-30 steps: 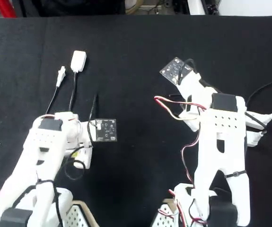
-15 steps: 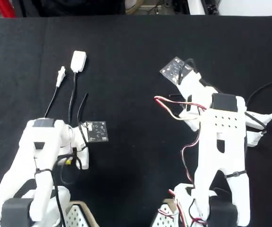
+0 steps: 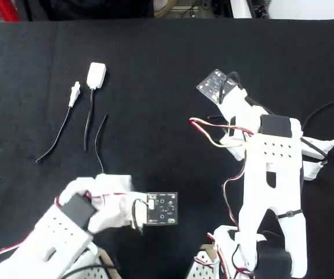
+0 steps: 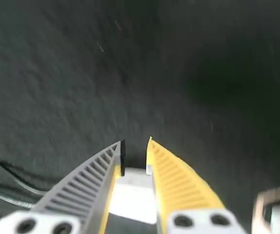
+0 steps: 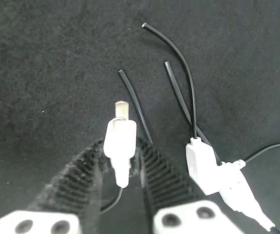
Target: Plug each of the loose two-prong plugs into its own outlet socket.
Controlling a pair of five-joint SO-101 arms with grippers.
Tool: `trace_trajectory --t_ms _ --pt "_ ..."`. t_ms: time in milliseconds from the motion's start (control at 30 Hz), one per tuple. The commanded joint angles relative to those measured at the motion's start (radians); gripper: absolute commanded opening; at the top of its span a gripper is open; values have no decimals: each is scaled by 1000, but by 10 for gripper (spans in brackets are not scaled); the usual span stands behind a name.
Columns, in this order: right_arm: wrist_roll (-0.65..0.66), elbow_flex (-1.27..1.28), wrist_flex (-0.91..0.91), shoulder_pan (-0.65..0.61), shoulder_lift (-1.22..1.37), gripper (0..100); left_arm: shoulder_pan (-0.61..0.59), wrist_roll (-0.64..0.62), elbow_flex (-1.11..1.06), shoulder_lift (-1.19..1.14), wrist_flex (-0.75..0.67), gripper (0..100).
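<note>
The right arm's fingers [image 5: 157, 170], black and ribbed, pinch a small white plastic plug [image 5: 120, 139] by its body, metal tip forward. Just beside it on the black cloth bench [image 3: 172, 52] lie two white connectors [image 5: 201, 161] with black leads. The left arm's fingers [image 4: 174, 175], grey and yellow, are pressed onto a white block [image 4: 130, 195]; I cannot tell whether it is a plug or a socket. One loose white plug and one white socket lie at the upper left of the high view. The narrow pinch could let the plug twist when pushed home. Its lead could also snag the neighbouring leads.
</note>
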State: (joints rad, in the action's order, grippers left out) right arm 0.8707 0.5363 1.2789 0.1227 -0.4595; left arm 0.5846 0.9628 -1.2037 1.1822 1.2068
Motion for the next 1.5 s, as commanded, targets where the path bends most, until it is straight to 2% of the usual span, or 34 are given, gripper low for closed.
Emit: trace_trajectory --t_ms 0,67,167,200,333,367,467,500,633,700,767,900,1033,1133,1200,1367,1467 --pt "3 -36 -15 6 4 11 10 -57 5 133 -28 102" --pt "3 -36 -14 6 4 11 -65 8 87 176 78 102" --pt "3 -36 -14 6 4 11 -214 331 193 201 315 102" --pt "3 -36 -14 6 4 11 -268 396 219 203 364 102" --pt "3 -36 -15 0 4 11 -426 431 180 199 322 102" --pt "2 -38 -15 0 4 11 -478 489 140 199 304 102" --pt "0 -38 -15 0 4 11 -630 786 -8 186 252 102" --pt "0 -38 -12 2 4 11 -661 816 -47 180 232 102" --pt "-2 -36 -9 5 4 11 -664 832 -131 150 210 102" --pt "-2 -28 -9 0 2 11 -616 816 -147 137 212 102" --pt "-3 -25 -9 0 2 11 -544 750 -160 129 206 102" --pt "-29 -27 -14 0 1 11 -308 566 -171 123 167 102" --pt "-28 -27 -12 3 -2 11 -133 344 -213 121 -21 102" --pt "-28 -27 -11 5 -4 11 -70 198 -236 121 -193 102" --pt "-29 -27 -11 5 -4 11 -35 104 -228 121 -250 102" --pt "-29 -28 -15 0 -1 11 38 -130 -82 121 -222 102" --pt "-29 -28 -15 0 -2 11 22 -178 70 121 -89 102"
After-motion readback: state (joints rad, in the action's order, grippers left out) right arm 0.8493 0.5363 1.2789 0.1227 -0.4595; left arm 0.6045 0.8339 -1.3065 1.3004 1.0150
